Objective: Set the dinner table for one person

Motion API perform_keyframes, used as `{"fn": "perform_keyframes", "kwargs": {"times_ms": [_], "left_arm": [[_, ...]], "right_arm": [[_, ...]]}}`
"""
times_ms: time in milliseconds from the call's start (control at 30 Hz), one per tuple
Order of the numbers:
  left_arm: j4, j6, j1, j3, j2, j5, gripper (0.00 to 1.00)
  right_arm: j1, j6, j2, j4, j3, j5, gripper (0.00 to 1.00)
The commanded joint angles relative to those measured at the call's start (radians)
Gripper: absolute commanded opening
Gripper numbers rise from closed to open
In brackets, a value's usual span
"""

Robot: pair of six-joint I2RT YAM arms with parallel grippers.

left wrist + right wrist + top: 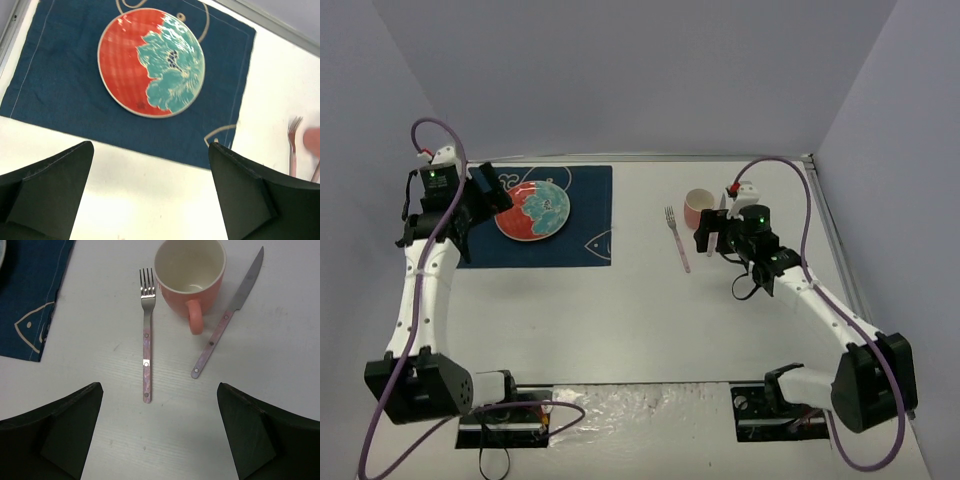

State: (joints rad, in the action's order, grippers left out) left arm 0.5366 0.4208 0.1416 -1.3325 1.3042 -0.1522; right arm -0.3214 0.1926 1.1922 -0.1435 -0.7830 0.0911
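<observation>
The white dinner table [640, 320] holds a dark blue placemat [585, 235] at the far left, and a red and teal plate [533, 210] lies on it. A pink-handled fork [677, 240] and a pink mug [698, 208] stand right of centre. My left gripper [488, 193] is open and empty, hovering by the plate's left edge. My right gripper [718, 235] is open and empty just near of the mug. In the right wrist view the fork [146, 335], the mug [189, 272] and a knife [227, 320] lie beyond my open gripper [160, 387].
In the left wrist view the plate [151, 62] sits on the placemat [50, 85] beyond my open gripper [151, 146]. The table's metal edge runs along the right side [832, 230]. Grey walls enclose the back and sides.
</observation>
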Motion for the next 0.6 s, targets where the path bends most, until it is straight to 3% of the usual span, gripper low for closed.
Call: {"fn": "perform_keyframes", "kwargs": {"times_ms": [0,133,567], "left_arm": [[0.04,-0.093,-0.028,0.076,-0.113,0.034,0.97],[0.013,-0.118,-0.075,0.183,-0.186,0.074,0.97],[0.019,-0.131,-0.131,0.211,-0.23,0.103,0.97]], "right_arm": [[0.002,-0.037,0.128,-0.176,-0.076,-0.02,0.94],[0.006,-0.089,0.235,-0.225,-0.108,-0.054,0.89],[0.077,-0.166,0.472,-0.304,-0.221,0.021,0.66]]}}
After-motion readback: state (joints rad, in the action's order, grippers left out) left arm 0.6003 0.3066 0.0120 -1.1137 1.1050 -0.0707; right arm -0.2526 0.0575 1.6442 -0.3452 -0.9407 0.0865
